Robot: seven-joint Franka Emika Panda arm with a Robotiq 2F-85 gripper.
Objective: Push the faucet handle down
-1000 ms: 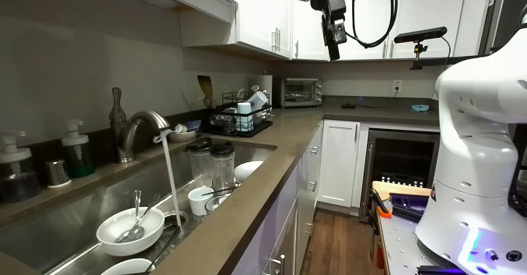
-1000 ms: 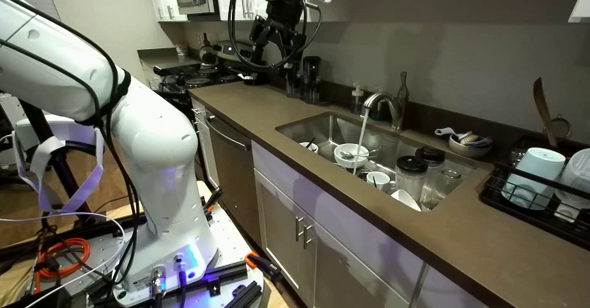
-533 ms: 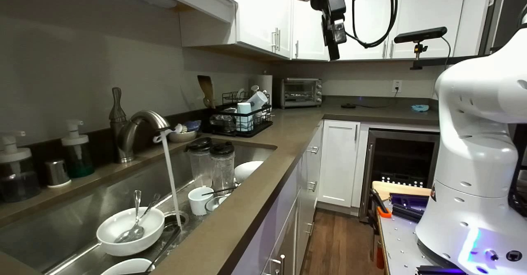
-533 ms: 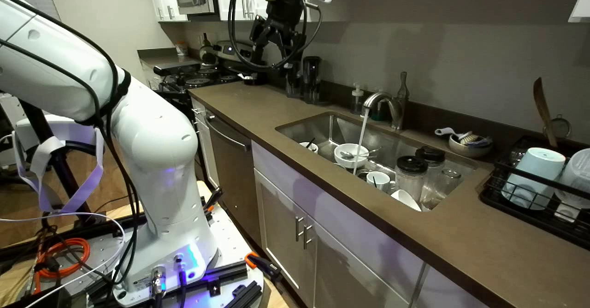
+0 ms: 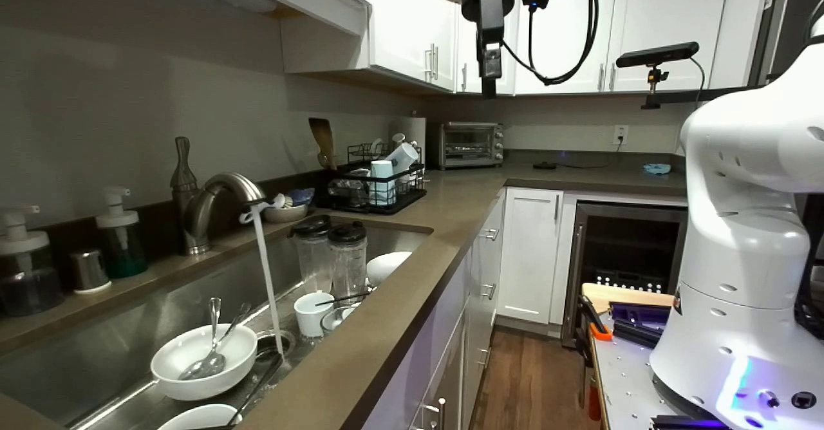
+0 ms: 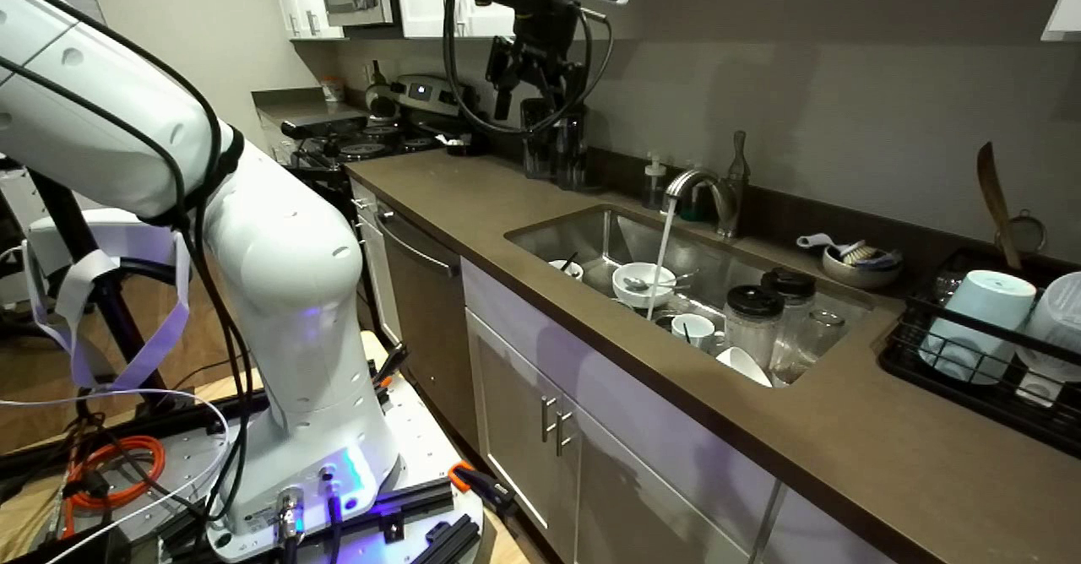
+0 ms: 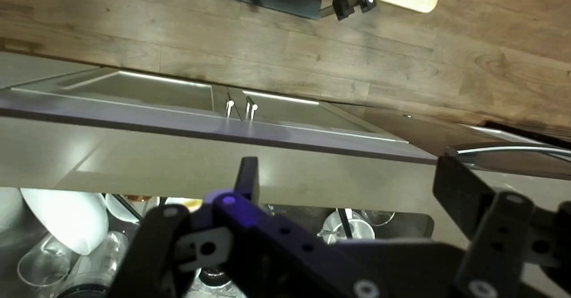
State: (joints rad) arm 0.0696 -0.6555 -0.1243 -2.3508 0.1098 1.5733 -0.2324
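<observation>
From where I stand, the black gripper (image 7: 350, 180) hangs high in the air, pointing down at the end of the white robot arm (image 6: 270, 226). Its two fingers (image 7: 246, 177) are spread well apart, and in the wrist view the gap between them frames a strip of the counter (image 6: 844, 454), with cabinet doors (image 7: 169, 93) and wooden floor (image 7: 312, 61) farther below. The faucet handle (image 5: 183, 166) is well away from the gripper: it stands upright on the body of the arched metal faucet (image 5: 199, 224), at the back of the sink (image 5: 129, 340), and its tip rises above the top of the curved spout (image 5: 235, 185). Water (image 5: 266, 275) runs from that spout in a thin stream and comes down right by the drain (image 5: 265, 347). A white bowl (image 5: 203, 388) with a spoon (image 5: 210, 362) leaning in it sits near the stream, a white mug (image 5: 311, 317) lies to the other side, and two clear jars (image 5: 348, 266) with black lids stand next to each other in the sink. Along the ledge I see two pump bottles (image 5: 122, 243) with a small metal cylinder (image 5: 88, 269) between them. Toward the opposite end, a small bowl (image 6: 857, 275) holding a brush (image 6: 860, 254) rests between the faucet and a black dish rack (image 6: 980, 404), which carries a pale blue cup (image 6: 988, 298).
</observation>
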